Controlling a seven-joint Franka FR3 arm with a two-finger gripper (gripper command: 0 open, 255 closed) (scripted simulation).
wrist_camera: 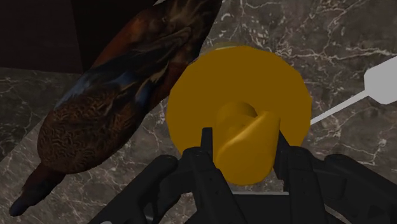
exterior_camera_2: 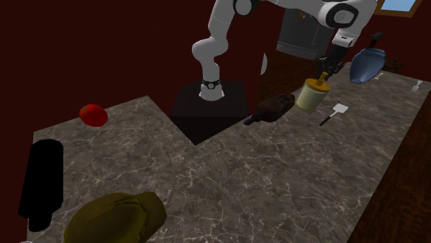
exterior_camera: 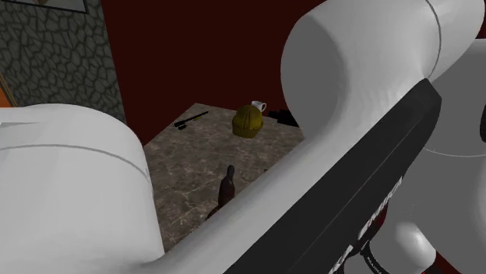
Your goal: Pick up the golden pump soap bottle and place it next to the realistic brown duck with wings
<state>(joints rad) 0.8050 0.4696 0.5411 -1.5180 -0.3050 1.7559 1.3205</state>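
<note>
As gripper [wrist_camera: 245, 151] clasps its pump [wrist_camera: 249, 130], soap bottle [wrist_camera: 197, 95] stands beside duck [wrist_camera: 108, 108].

The golden pump bottle [wrist_camera: 210, 95] is seen from above, its pump head clasped by the black gripper [wrist_camera: 245, 143]. A brown duck [wrist_camera: 108, 114] is laid just beside it on the marbled surface [wrist_camera: 331, 38] — a white utensil [wrist_camera: 382, 79] is seen nearby.

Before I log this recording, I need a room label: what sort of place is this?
Probably a kitchen: a long marbled countertop carries a white spatula, a white mug and a golden pump soap bottle.
</note>
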